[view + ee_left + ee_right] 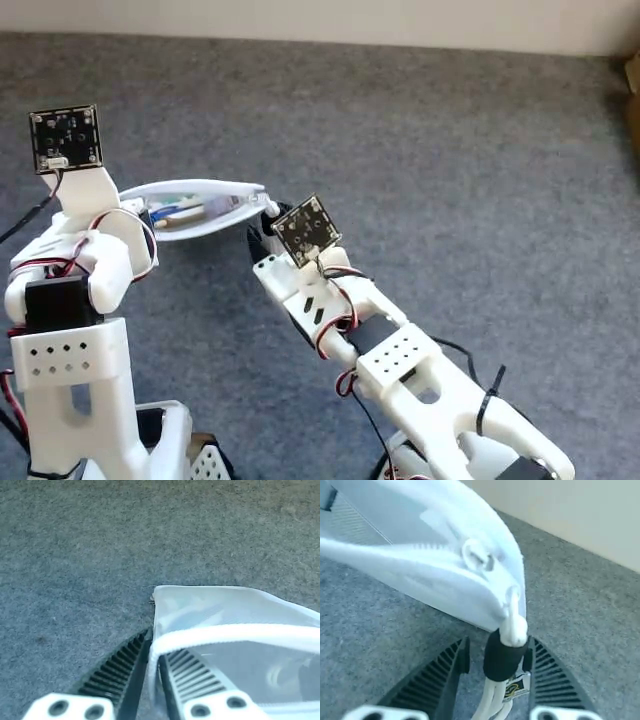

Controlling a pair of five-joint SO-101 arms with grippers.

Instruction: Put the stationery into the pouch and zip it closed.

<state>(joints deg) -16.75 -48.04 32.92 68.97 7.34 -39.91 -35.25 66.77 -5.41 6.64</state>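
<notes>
The counter [450,150] is covered in a grey, matt, rough, carpet-like cloth. The pouch [200,210] is white, thin and half see-through, a fine mesh-like fabric with a smoother, thicker band along the zip. Its pull [512,625] looks like smooth white plastic, its sleeve [501,660] matt black and rubbery. The left tool [152,645] is matt white plastic; its pads [117,667] are black and ribbed.

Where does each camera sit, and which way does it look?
High view: fixed above the table, looking down on both arms and the pouch between them.
Left wrist view: on the left arm, looking along its pincer, clamped on the pouch's corner.
Right wrist view: on the right arm, looking along its pincer at the zipper pull.
All three share the pouch.
</notes>
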